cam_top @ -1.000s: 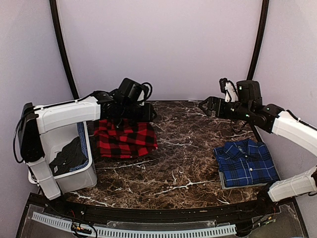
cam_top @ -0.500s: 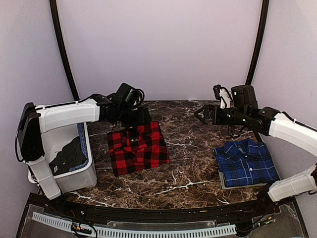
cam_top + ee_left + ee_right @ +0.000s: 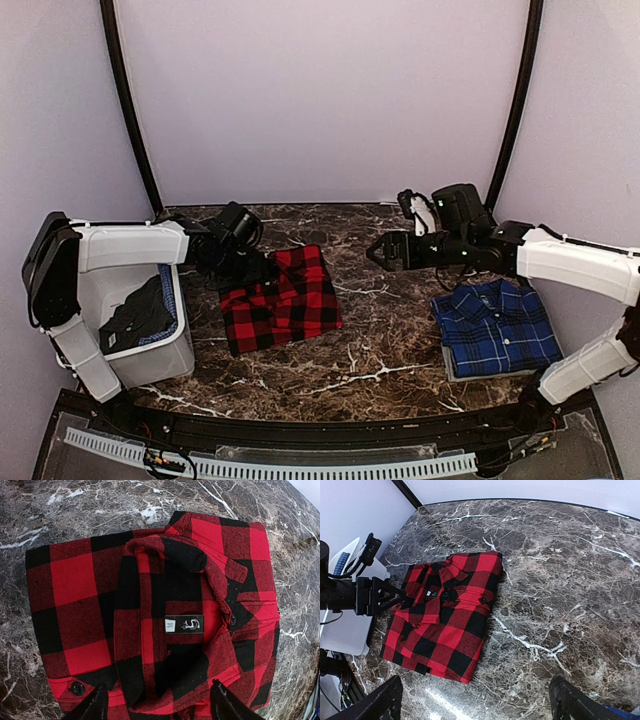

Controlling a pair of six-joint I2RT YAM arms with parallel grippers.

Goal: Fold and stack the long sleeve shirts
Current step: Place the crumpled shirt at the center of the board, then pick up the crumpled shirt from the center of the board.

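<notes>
The red-and-black checked long sleeve shirt (image 3: 285, 300) lies folded on the marble table, left of the middle. Its collar and label (image 3: 184, 625) fill the left wrist view. My left gripper (image 3: 256, 270) hovers open over the shirt's collar end, with its fingertips (image 3: 93, 707) either side of the collar edge and holding nothing. The blue-and-navy plaid shirt (image 3: 497, 328) lies folded at the right. My right gripper (image 3: 384, 252) hangs open above bare marble between the two shirts. Its wrist view shows the red shirt (image 3: 445, 617) and the left gripper (image 3: 390, 597) beside it.
A white bin (image 3: 165, 355) with a dark garment (image 3: 135, 315) inside stands at the left edge, under the left arm. A pale flat sheet (image 3: 455, 372) pokes out beneath the blue shirt. Black curved poles (image 3: 128, 110) rise at the back corners.
The red shirt has moved forward and rightward from the back left, and my left gripper has opened and let it go. The right arm has swung left toward the table's middle.
</notes>
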